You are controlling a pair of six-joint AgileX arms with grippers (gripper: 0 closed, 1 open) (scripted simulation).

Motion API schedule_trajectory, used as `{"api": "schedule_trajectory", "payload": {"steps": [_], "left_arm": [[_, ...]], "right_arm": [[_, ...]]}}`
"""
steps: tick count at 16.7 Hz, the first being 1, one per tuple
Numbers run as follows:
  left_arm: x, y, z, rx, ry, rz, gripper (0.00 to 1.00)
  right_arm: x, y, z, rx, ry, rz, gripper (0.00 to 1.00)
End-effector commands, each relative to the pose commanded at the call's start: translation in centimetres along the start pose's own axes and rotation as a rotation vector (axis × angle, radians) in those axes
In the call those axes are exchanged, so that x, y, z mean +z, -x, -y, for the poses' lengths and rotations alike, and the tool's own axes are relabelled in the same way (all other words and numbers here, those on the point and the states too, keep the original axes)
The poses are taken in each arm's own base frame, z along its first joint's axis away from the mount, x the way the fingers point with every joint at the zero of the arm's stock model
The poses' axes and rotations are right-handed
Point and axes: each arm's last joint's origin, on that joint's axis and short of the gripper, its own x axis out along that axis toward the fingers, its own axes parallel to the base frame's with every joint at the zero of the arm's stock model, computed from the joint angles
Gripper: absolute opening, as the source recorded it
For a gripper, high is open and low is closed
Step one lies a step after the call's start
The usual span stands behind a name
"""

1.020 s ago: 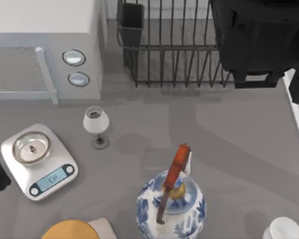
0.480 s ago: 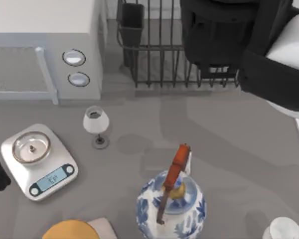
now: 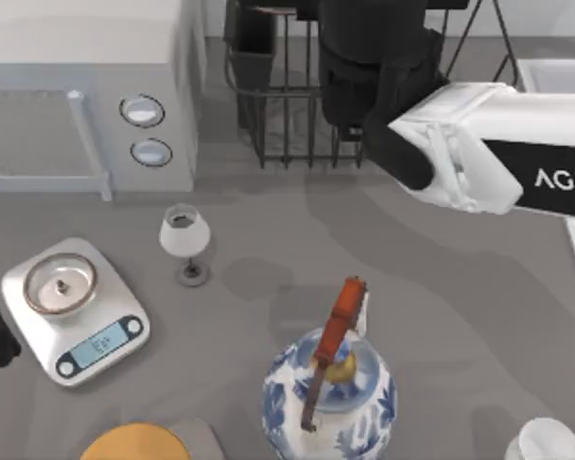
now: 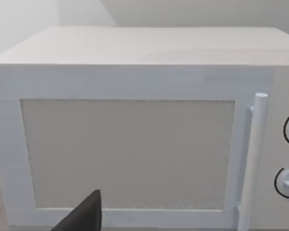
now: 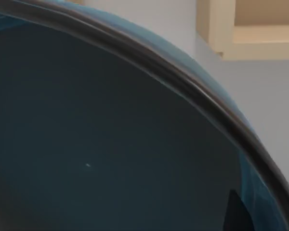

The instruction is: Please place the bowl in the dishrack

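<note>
Grey tabletop: your right gripper [image 3: 364,72], top centre, holds the round dark teal bowl [image 5: 111,134] against its wrist camera, directly over the black wire dishrack [image 3: 287,125]; lower straight down.

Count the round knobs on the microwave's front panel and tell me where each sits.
2. On the microwave panel beside its door handle, the upper knob sits directly above the lower knob; the left wrist view catches their edges too.

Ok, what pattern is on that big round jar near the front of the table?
The jar is white with a blue floral pattern, seen best in the top view.
</note>
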Motion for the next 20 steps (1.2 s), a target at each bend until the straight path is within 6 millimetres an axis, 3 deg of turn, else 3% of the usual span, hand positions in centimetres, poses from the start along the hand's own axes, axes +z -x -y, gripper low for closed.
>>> {"api": "schedule_trajectory", "payload": {"steps": [3, 8, 20], "left_arm": [[0.0, 0.0, 0.0, 0.000, 0.000, 0.000, 1.00], [0.0, 0.0, 0.0, 0.000, 0.000, 0.000, 1.00], [0.0, 0.0, 0.0, 0.000, 0.000, 0.000, 1.00]], "right_arm": [[-3.7, -2.6, 1.8, -0.002, 0.015, -0.012, 0.00], [-4.2, -3.0, 2.1, -0.003, 0.018, -0.015, 0.00], [-4.2, -3.0, 2.1, -0.003, 0.018, -0.015, 0.90]]}}
